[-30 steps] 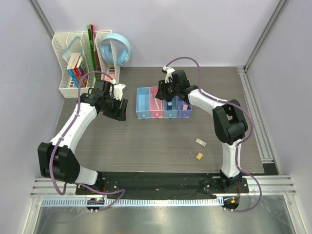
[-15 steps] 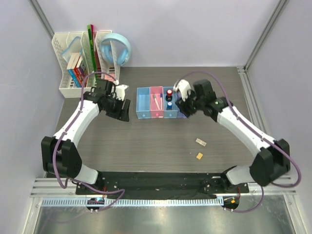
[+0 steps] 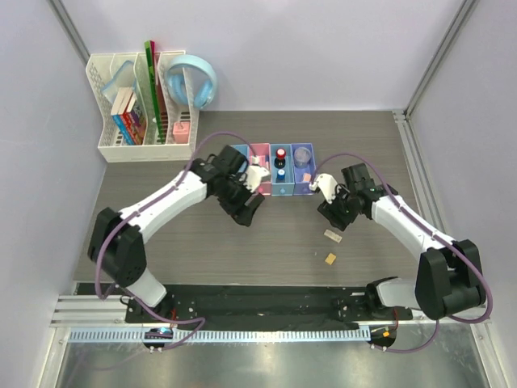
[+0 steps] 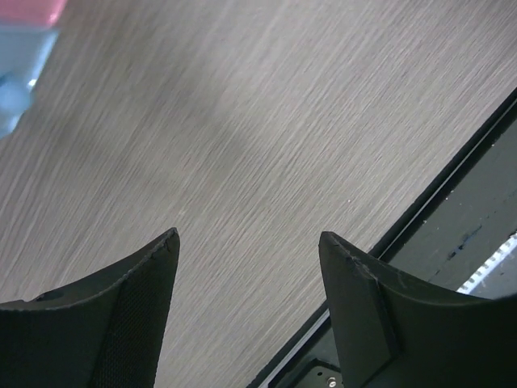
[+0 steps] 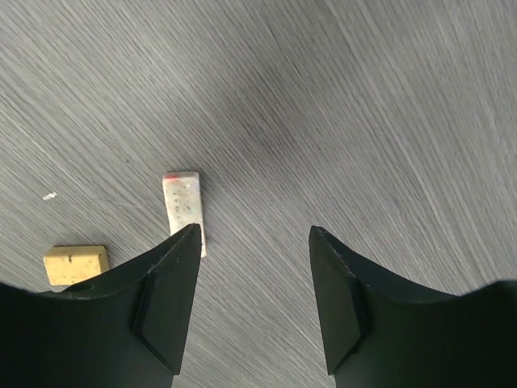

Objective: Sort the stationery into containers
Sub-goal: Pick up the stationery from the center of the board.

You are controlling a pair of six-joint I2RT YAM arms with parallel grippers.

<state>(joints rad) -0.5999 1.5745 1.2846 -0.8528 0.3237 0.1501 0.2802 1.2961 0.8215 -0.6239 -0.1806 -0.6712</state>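
Note:
The row of containers [image 3: 292, 187] stands mid-table: blue, pink [image 3: 260, 151], blue, purple [image 3: 304, 167]. The third bin holds a blue-capped marker [image 3: 280, 171] and a red-capped item. My left gripper [image 3: 247, 212] is open and empty, low over bare table just in front of the left bins; its wrist view [image 4: 249, 234] shows a bin corner [image 4: 18, 61]. My right gripper [image 3: 332, 218] is open and empty, just above a pinkish-white eraser [image 3: 333, 235]. In the right wrist view [image 5: 254, 230] that eraser [image 5: 182, 206] lies beside the left finger, the tan eraser [image 5: 76, 264] further left. The pen is hidden.
A white mesh organizer [image 3: 121, 105] with books and a green ruler stands at the back left, light-blue headphones [image 3: 191, 81] beside it. The black base plate [image 3: 258, 295] runs along the near table edge; it also shows in the left wrist view [image 4: 452, 234].
My left arm swung right, from left of the bins to in front of them. My right arm left the bins and came down towards the erasers at the front right.

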